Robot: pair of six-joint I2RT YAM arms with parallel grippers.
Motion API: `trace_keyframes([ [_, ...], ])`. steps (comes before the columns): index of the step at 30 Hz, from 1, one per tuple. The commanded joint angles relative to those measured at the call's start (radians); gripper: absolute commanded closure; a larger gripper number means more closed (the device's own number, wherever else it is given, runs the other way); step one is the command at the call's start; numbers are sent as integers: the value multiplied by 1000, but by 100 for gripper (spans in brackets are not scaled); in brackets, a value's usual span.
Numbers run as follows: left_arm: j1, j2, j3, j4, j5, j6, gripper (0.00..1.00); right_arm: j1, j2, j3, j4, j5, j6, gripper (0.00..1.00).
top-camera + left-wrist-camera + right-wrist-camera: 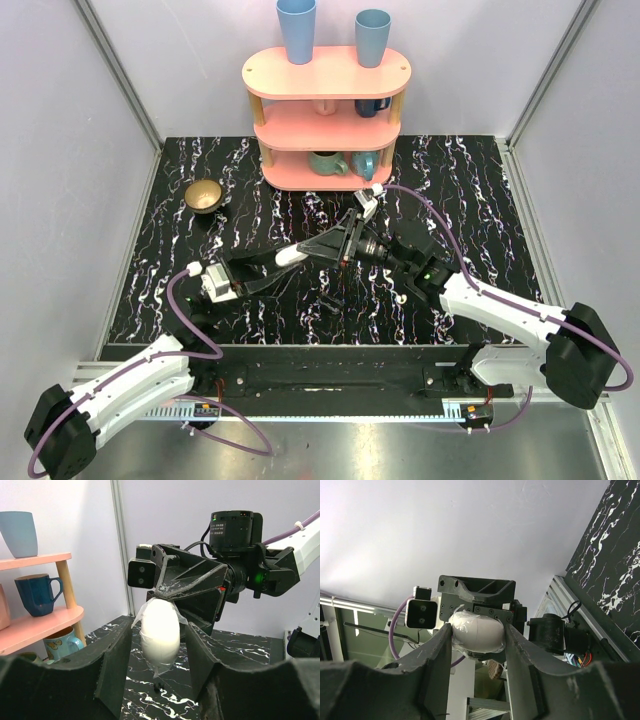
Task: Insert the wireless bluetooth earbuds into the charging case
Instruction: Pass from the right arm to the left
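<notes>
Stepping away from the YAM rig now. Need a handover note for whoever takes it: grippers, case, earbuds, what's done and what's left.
Right gripper: shut on the charging case, which is in the air above the table.
Left gripper: its fingers flank the same case, but a firm grip can't be confirmed.
Case: wrapped in clear film, with no open lid visible.
Earbuds: none in either gripper. A small white speck on the table, right of centre, may be one. The other is not found.
Done: case is off the table.
Left: open the case, then pick up and seat both earbuds.
</notes>
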Motion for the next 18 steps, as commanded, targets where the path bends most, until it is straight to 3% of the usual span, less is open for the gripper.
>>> trace_keyframes([
  [1,-3,-8,15,38,-20,-8,49,2,-24,-4,86,24,19,87],
  [18,-3,18,14,64,-39,-23,51,2,-24,-8,103,27,21,87],
])
